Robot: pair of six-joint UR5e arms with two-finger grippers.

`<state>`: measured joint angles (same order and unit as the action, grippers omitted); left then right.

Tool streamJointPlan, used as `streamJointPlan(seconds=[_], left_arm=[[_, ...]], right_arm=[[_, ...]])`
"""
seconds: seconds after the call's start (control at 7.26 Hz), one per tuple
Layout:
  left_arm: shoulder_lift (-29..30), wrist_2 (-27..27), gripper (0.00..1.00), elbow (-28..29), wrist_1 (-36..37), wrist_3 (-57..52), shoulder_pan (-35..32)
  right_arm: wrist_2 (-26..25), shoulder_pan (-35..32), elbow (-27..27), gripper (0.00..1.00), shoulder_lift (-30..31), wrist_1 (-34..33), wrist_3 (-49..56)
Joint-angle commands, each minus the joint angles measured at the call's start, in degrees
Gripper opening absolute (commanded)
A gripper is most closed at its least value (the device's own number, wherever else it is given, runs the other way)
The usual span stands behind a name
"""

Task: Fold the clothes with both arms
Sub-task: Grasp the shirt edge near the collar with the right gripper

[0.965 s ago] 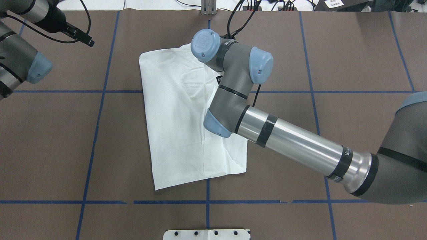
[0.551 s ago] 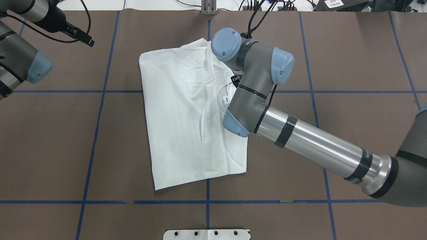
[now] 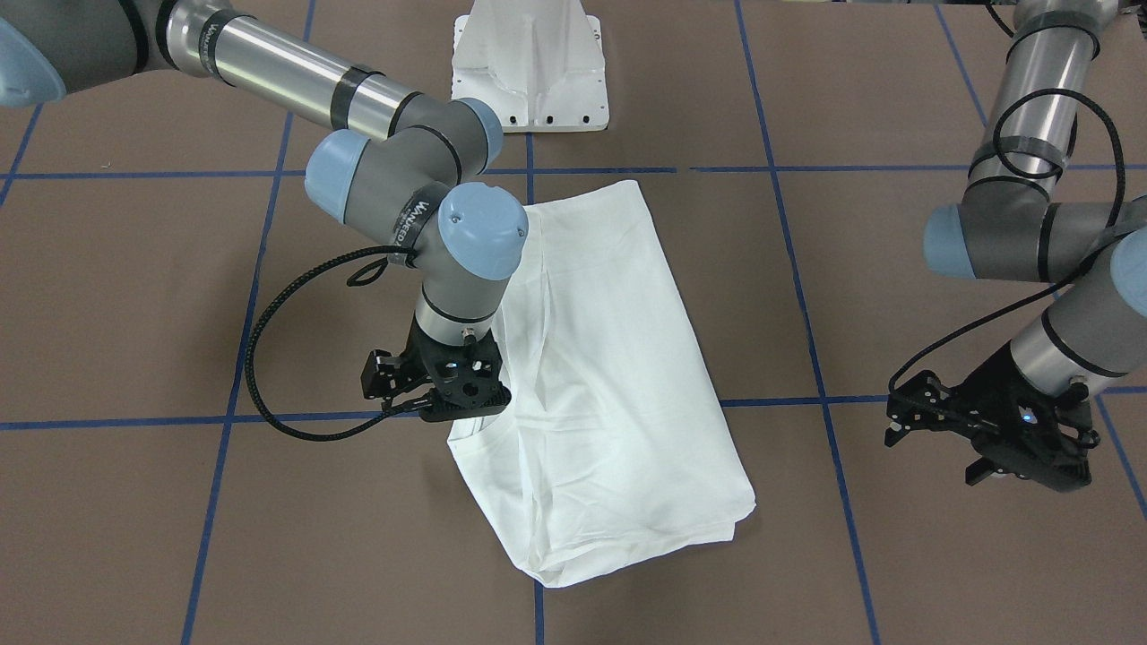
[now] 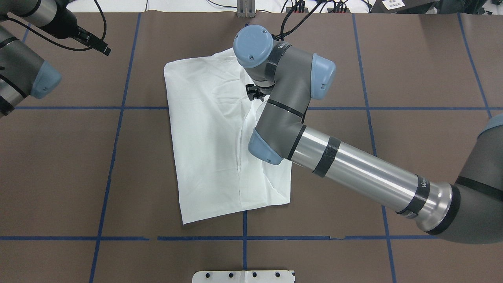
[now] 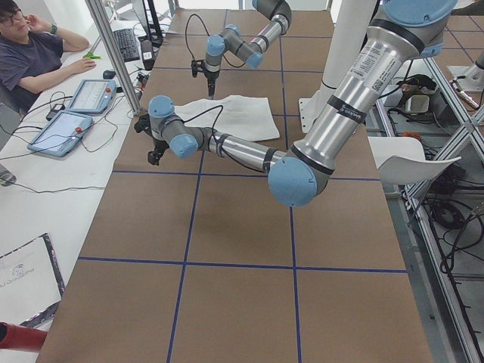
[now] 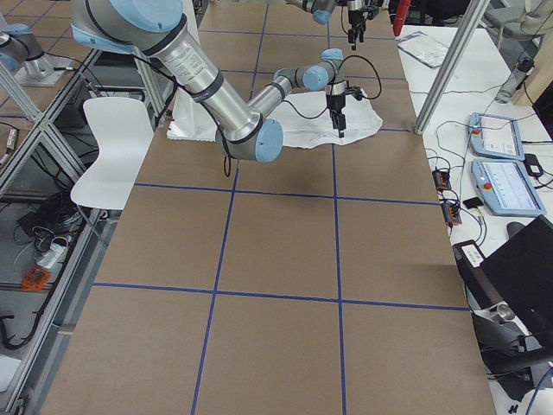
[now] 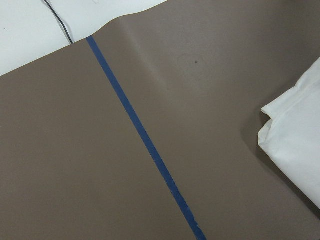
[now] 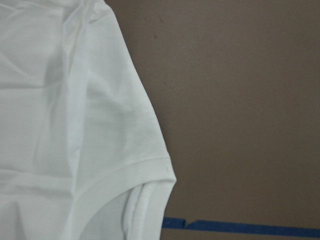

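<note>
The right arm (image 4: 353,173) stretches across the brown desk (image 4: 412,59), its wrist bent so the right gripper (image 3: 452,403) points straight down at the far right edge of the white T-shirt (image 4: 208,137). Its jaws are parted, not pinching cloth. The left gripper (image 3: 932,448) hovers well aside over bare desk, jaws spread and empty. The folded shirt lies mid-desk, its long axis running away from the robot, slightly skewed.

The T-shirt (image 4: 208,149) is seen as soft, matt white cloth, finely creased, with stitched hems. The surface (image 4: 412,78) is covered by a matt brown, paper-like sheet marked with smooth blue tape (image 4: 118,129). The right arm (image 4: 361,173) is built of polished metal tube, matt grey housings and smooth light-blue plastic caps (image 4: 253,46).
</note>
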<state>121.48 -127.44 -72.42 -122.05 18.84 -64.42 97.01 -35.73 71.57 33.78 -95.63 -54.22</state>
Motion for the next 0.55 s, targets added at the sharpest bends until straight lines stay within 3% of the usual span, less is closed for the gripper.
streamJointPlan(seconds=[0.0, 0.41], left_arm=[[-0.02, 0.00, 1.00, 0.00, -0.03, -0.03, 0.00], [-0.02, 0.09, 1.00, 0.00, -0.03, -0.03, 0.00]], right_arm=[[0.55, 3.81, -0.02, 1.00, -1.79, 2.36, -11.47], [-2.43, 9.00, -0.55, 0.98, -2.76, 2.91, -18.99]])
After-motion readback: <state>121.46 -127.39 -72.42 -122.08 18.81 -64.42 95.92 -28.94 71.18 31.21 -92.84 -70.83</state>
